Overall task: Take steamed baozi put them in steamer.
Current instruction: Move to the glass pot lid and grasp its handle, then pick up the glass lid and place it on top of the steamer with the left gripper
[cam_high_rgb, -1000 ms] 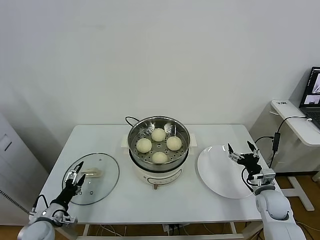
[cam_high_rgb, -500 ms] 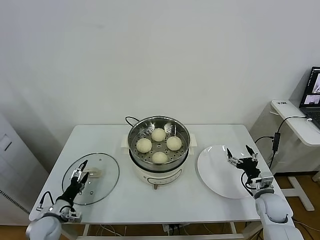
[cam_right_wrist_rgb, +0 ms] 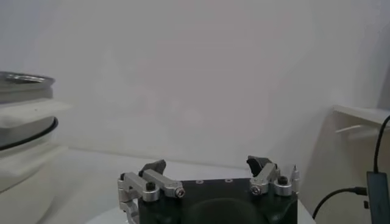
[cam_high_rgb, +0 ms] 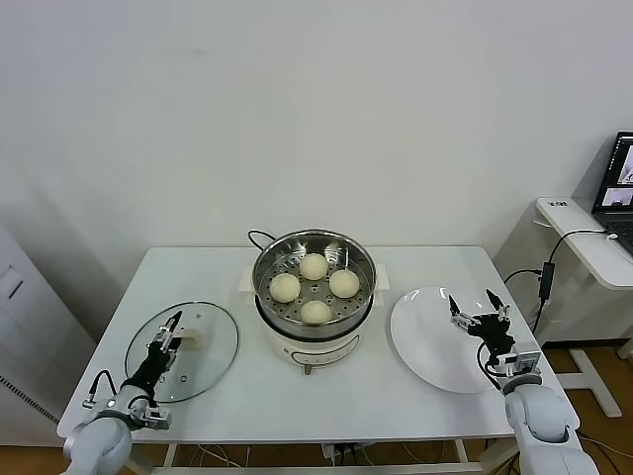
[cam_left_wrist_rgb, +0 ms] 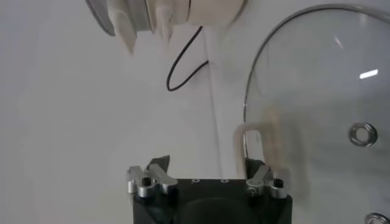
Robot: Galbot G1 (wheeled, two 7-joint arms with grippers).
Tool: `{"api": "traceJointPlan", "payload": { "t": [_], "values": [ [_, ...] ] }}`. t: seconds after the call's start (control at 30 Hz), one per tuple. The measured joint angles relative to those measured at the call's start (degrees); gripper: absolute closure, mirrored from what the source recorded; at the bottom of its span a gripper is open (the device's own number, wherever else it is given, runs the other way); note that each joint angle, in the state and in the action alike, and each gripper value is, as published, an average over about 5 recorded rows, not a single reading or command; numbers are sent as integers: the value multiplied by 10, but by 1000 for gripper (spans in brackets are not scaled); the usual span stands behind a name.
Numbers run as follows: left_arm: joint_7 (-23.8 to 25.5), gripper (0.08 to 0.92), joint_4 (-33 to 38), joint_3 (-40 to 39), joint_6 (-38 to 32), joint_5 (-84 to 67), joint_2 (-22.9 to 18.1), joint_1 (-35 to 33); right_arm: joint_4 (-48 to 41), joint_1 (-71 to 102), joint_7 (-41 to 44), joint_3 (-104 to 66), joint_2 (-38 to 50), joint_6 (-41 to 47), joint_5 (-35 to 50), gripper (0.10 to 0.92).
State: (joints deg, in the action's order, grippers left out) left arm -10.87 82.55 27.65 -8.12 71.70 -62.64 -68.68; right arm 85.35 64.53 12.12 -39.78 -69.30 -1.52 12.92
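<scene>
Several cream-white baozi (cam_high_rgb: pixel 314 265) lie on the perforated floor of the steel steamer (cam_high_rgb: pixel 297 330) in the middle of the table. My left gripper (cam_high_rgb: pixel 168 332) hovers low over the glass lid (cam_high_rgb: pixel 208 366) at the left, right beside its pale handle (cam_high_rgb: pixel 190 341). In the left wrist view its fingers (cam_left_wrist_rgb: pixel 207 164) stand apart, and the handle (cam_left_wrist_rgb: pixel 247 143) sits just ahead of one finger, not clamped. My right gripper (cam_high_rgb: pixel 472 305) is open over the bare white plate (cam_high_rgb: pixel 425 346), with nothing between its fingers (cam_right_wrist_rgb: pixel 210 164).
The steamer's black cord (cam_high_rgb: pixel 259 237) runs off behind it. A side table (cam_high_rgb: pixel 584 233) with a laptop (cam_high_rgb: pixel 621 188) stands at the right, and a cable (cam_high_rgb: pixel 544 282) hangs by it. The table's front edge lies well away from both grippers.
My left gripper has moved forward over the lid to the handle, and its fingers have come closer together. The right gripper has barely shifted.
</scene>
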Motion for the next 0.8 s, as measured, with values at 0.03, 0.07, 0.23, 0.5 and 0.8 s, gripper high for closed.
{"api": "traceJointPlan", "payload": {
  "t": [0.03,0.07,0.23,0.5,0.8],
  "values": [
    [0,467,1,0,-1,-2,0,-1,0,0,0,0,0,0,-1,203],
    [0,502,3,1,-1,-4,0,-1,0,0,0,0,1,0,-1,203],
    [1,640,12,7,-5,-15,4,-5,2,-2,1,0,5,1,-1,203],
    [11,865,43,17,6,-42,19,-11,12,-1,8,0,16,3,8,203],
    [37,895,94,27,43,-93,54,2,13,2,17,2,22,6,13,203]
  ]
}}
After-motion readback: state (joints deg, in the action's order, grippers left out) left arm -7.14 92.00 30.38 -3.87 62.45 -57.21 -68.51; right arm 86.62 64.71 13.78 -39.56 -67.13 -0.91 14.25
